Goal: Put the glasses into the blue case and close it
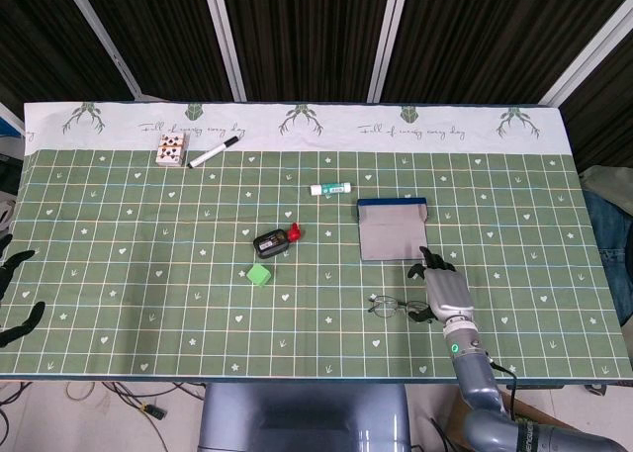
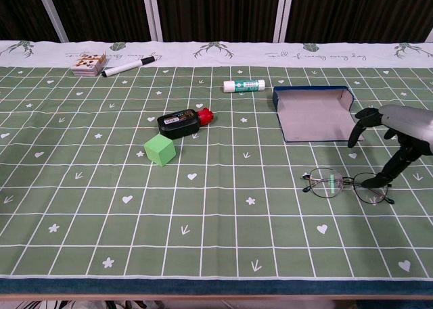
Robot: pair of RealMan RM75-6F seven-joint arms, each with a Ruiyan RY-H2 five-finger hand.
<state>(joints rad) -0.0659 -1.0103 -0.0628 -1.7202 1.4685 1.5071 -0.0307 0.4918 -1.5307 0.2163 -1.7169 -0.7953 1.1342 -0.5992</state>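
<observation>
The right hand [image 2: 399,136] is hovering over the glasses [image 2: 348,185], fingers spread and grasping nothing. The glasses are lying just in front of the open case [image 2: 313,110]. Pinch the frame, avoiding the lenses.

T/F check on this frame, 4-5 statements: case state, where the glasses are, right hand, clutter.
1. The blue case lies open. True.
2. The glasses are already inside the case. False: they lie on the tablecloth, nearer the robot than the case.
3. The right hand is at the glasses with its fingers spread. True.
4. The green cube sits inside the case. False: it is on the cloth beside the black bottle.
5. The glue stick is held by the left hand. False: it lies on the cloth.
</observation>
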